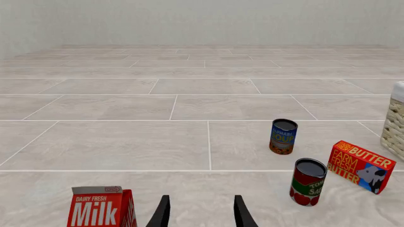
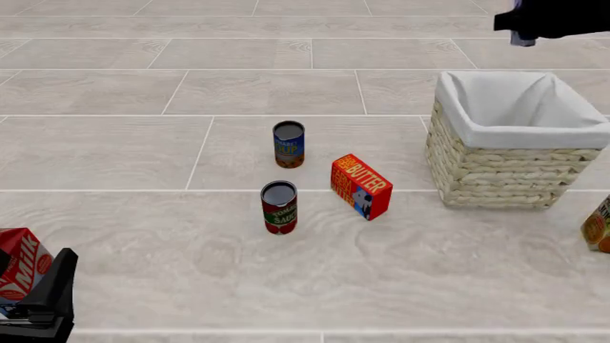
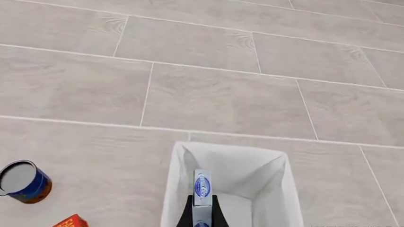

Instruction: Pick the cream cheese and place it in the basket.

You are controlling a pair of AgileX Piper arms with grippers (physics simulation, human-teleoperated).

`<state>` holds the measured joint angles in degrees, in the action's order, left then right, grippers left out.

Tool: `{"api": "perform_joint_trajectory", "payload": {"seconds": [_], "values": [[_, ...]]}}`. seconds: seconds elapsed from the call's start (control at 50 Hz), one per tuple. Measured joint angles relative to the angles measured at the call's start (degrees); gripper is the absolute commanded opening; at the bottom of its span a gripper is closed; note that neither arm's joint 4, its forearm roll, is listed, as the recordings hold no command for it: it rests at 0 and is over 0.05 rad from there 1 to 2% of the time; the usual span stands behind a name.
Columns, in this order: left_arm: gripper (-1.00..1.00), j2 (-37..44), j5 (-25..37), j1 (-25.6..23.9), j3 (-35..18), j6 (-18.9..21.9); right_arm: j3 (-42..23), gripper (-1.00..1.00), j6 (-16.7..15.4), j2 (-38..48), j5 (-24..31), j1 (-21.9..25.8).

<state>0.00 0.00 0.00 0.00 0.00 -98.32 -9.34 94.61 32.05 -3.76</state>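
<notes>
The cream cheese (image 3: 202, 188), a thin light-blue and white box with a dark blue oval, is held edge-on in my right gripper (image 3: 202, 212), which is shut on it. It hangs above the open basket (image 3: 175, 189), whose white lining shows below it. In the front view the basket (image 2: 515, 166) stands at the right, and my right gripper (image 2: 522, 28) is high above its far rim. My left gripper (image 1: 200, 215) is open with nothing between its fingers, low at the near left (image 2: 48, 300) beside the milk carton.
A red milk carton (image 2: 19, 261) stands at the near left. A blue can (image 2: 288, 144), a red can (image 2: 279, 207) and a red-orange butter box (image 2: 361, 186) stand mid-floor left of the basket. An orange item (image 2: 601, 225) shows at the right edge.
</notes>
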Motion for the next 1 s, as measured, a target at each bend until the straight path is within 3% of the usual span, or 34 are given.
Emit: {"api": "perform_joint_trajectory", "payload": {"seconds": [1.0], "values": [[1.00, 0.00, 0.00, 0.00, 0.00, 0.00, -1.50, -1.00, 0.24, 7.99, 1.76, -2.92]]}}
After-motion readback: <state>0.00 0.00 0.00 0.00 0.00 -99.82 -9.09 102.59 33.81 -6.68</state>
